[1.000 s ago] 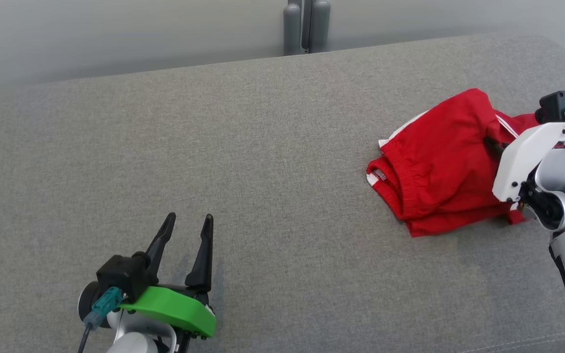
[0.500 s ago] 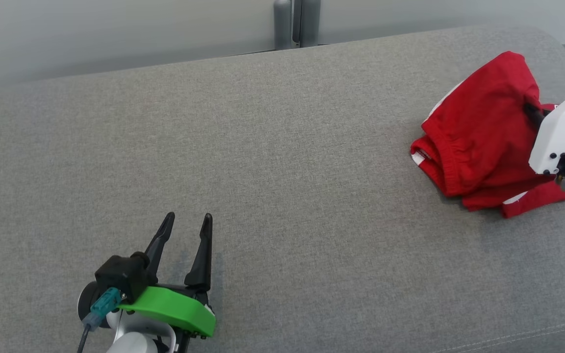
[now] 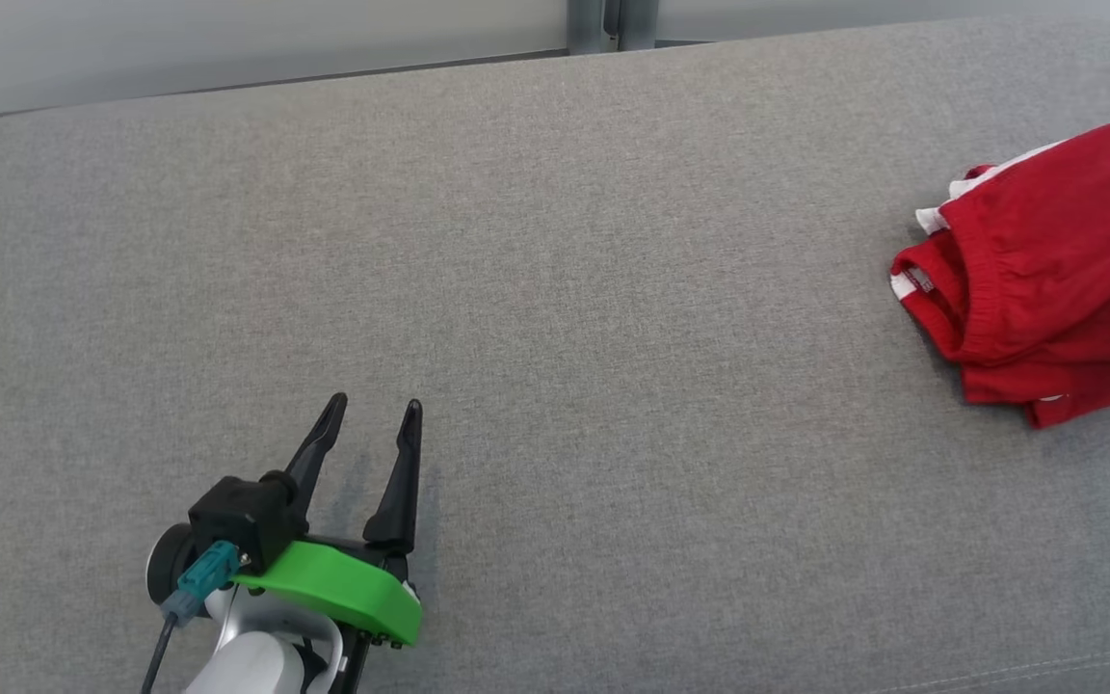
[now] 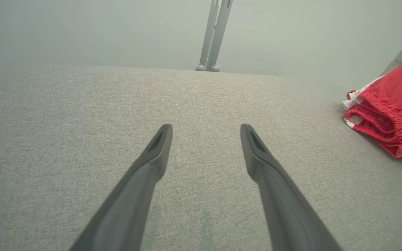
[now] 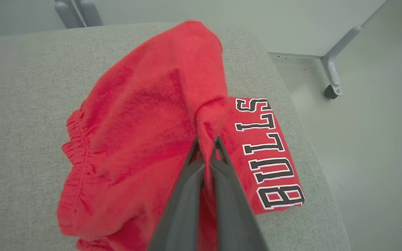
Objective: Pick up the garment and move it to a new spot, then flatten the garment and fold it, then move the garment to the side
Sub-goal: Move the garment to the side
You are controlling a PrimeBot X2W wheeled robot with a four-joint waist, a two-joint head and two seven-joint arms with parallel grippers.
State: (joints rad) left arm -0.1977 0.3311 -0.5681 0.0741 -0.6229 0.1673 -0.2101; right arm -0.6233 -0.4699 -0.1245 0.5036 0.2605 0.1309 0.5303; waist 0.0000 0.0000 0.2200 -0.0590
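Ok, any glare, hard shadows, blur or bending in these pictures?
Head view: soft even light, no glare, only a faint shadow beside the left gripper on the grey cushion. Left wrist view: the cushion's far edge bows, and the fingers go soft toward the bottom. Right wrist view: the lettering on the red shorts is crisp, the right gripper near the lens is blurred.
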